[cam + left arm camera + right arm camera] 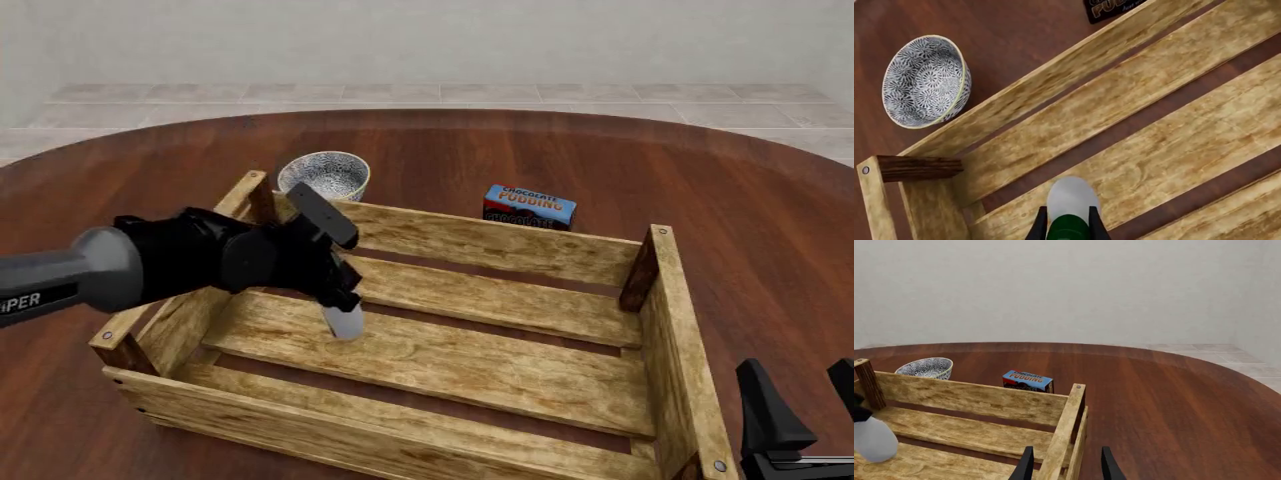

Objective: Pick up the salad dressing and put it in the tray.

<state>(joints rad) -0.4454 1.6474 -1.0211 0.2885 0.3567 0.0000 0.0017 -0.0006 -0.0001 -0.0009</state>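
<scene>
The salad dressing (344,321) is a slim whitish bottle, held rounded end down in my left gripper (336,290) inside the left part of the tray (667,330). Its tip is at or just above a floor slat; I cannot tell if it touches. In the left wrist view the bottle (1069,197) shows a green part between the shut fingers (1037,227), above the crate slats (1147,105). The right wrist view shows the bottle (874,440) at the frame's left edge. My right gripper (801,415) is open and empty, outside the crate's right end (1066,430).
A white speckled bowl (323,175) stands just behind the crate's far left corner. A blue chocolate pudding box (530,206) lies behind the crate's far wall. The round wooden table (747,220) extends to the right.
</scene>
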